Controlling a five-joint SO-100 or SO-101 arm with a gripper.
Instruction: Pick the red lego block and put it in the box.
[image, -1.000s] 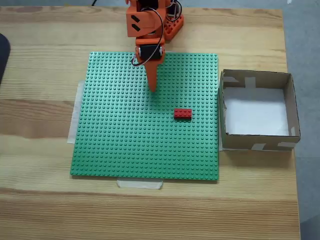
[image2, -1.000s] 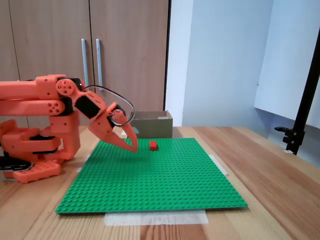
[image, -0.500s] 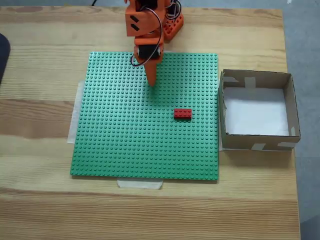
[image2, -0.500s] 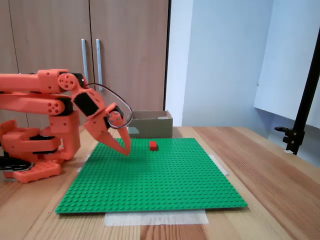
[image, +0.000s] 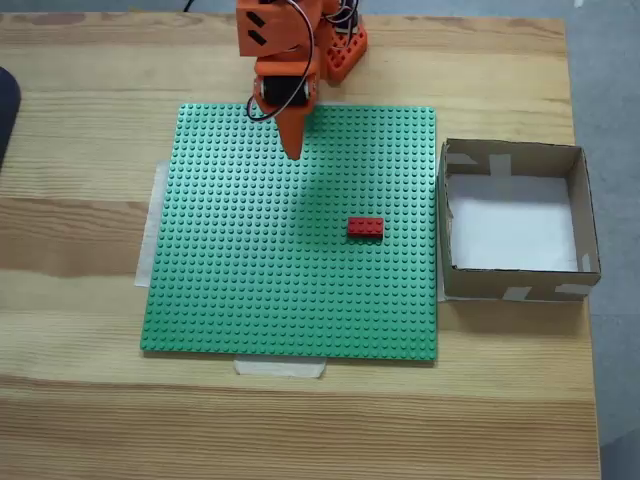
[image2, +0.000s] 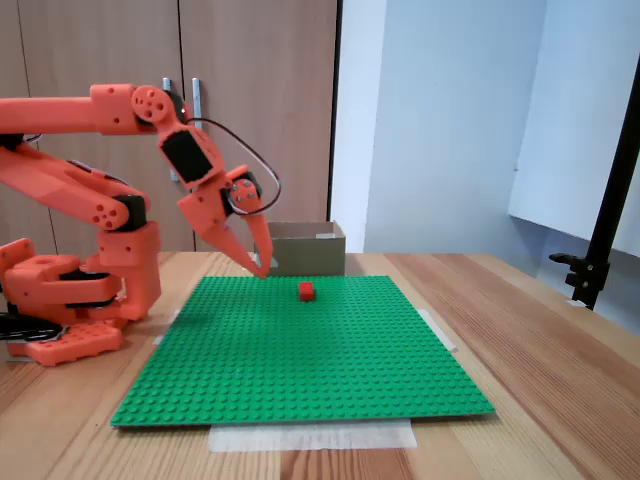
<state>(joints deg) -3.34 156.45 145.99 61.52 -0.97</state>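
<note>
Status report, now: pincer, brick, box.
Pincer shut, empty, raised above green baseplate. Red lego block flat on baseplate, untouched. Box empty, path clear.

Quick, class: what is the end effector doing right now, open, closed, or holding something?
End effector: closed, holding nothing, raised above the green baseplate; the red lego block lies apart from it.

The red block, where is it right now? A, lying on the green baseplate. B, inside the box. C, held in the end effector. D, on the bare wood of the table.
A: the red block lies on the green baseplate, apart from the end effector and outside the box, in both fixed views.
</note>
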